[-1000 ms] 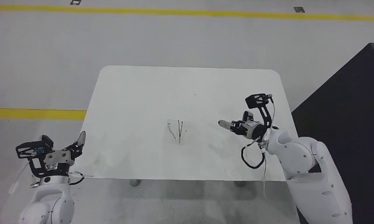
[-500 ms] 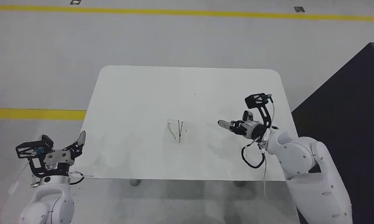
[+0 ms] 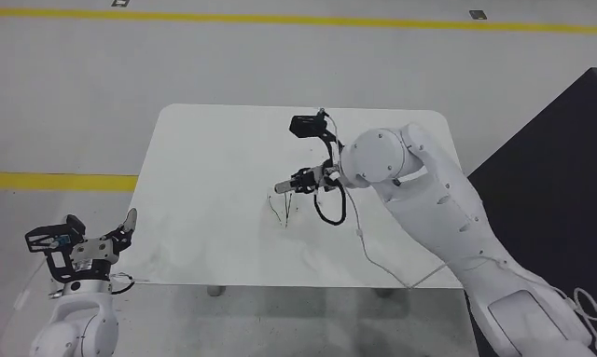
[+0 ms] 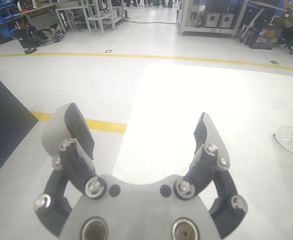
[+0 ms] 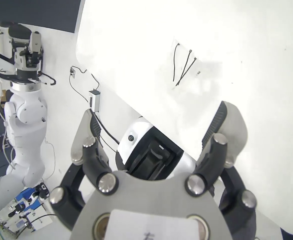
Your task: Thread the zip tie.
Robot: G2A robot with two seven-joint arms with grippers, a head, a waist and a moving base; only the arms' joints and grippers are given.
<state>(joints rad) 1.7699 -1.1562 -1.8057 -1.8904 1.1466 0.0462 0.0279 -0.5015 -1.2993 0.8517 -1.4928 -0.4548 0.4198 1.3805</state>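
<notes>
In the middle of the table (image 3: 205, 152) lie thin ties (image 5: 184, 67), two crossed. The right gripper (image 3: 283, 185) high above them and the left gripper (image 4: 136, 112) are spread wide. Crossed ties might get grabbed together.

The right gripper (image 3: 282, 185) has swung from near the right edge of the table (image 3: 205, 161) to its middle (all within the last half second), now high above the zip ties (image 3: 283, 209).
</notes>
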